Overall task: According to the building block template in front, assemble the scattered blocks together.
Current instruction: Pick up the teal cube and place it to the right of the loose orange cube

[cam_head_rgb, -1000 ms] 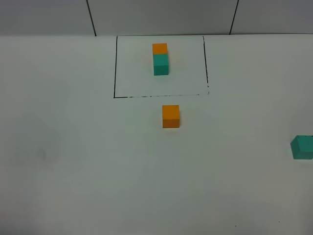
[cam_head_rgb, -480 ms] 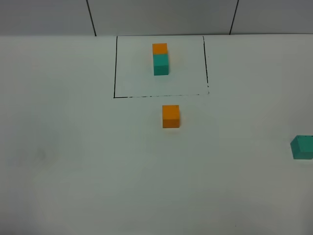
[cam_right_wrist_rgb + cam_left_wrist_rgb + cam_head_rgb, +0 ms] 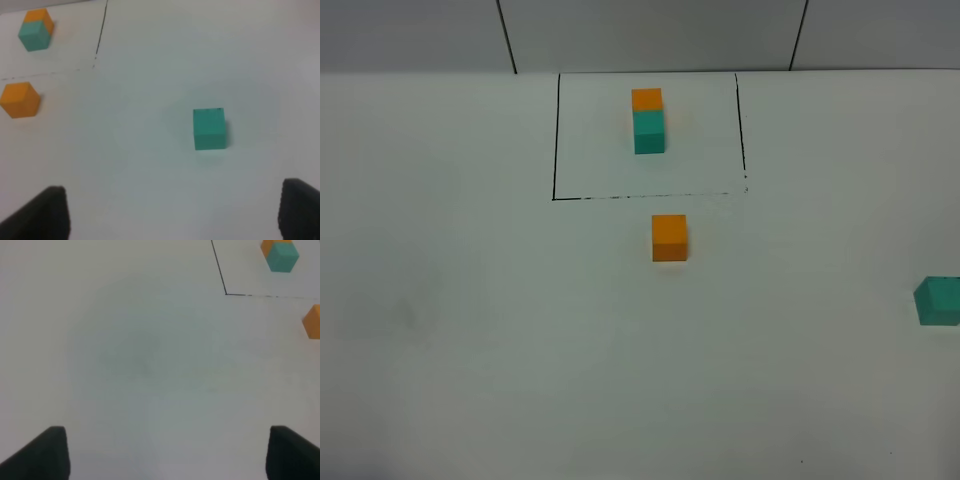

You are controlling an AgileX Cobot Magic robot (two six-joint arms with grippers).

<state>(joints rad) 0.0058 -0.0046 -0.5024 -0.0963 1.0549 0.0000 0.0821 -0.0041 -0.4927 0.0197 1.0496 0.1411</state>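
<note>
At the near edge, outside the ext. high view, both arms hang clear of the blocks. The left gripper [image 3: 170, 452] has its jaws spread wide w/ nothing between, only bare white table [image 3: 470, 340] beneath. The right gripper [image 3: 170, 210] is likewise wide open & empty, w/ the teal cube [image 3: 209, 129] ahead of it, well apart from the tips. Step in hand, as I judge it: the approach, no block gripped yet. In the ext. view the teal cube sits at the right edge, a bit below mid-height, partly cut off. The orange cube [image 3: 669, 238] sits at centre, just below the template's lower line. Farthest, at upper centre, is the building block template [image 3: 648, 122]: orange joined to teal, teal apparently on the near side, inside a thin black rectangle. Next move prob. calls for the right gripper to drop squarely over the teal cube, then set it against the orange cube's near face. Both loose cubes look plain, matte and equal in size.
</note>
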